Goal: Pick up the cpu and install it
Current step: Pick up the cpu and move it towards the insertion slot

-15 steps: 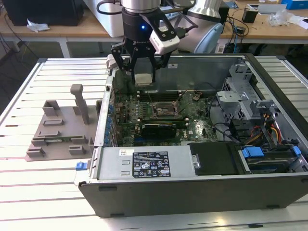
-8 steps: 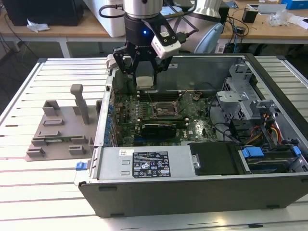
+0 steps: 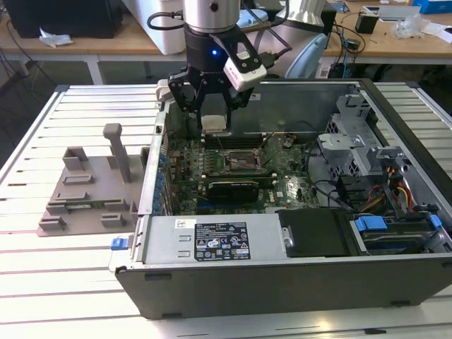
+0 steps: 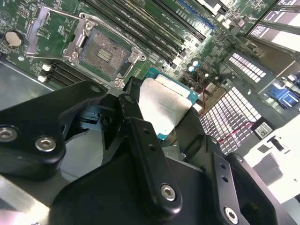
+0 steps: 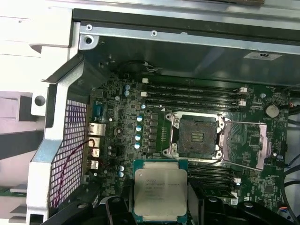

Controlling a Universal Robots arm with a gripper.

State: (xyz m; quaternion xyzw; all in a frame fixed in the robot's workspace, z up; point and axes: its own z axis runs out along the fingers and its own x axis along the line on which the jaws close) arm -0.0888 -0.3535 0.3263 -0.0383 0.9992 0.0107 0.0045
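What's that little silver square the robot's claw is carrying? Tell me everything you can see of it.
The cpu is a flat square chip: a dull silver metal lid on a thin green board that shows as a rim. Faint print marks the lid. The gripper clamps it by two opposite edges, lid facing the first wrist camera. It hangs above the motherboard, beside the empty open socket, not yet seated.

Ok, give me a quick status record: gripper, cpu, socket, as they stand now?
gripper: shut on the cpu, above the motherboard inside the open case
cpu: held between the fingers, silver top showing in both wrist views
socket: empty, retention frame swung open
cpu to socket: apart, not seated
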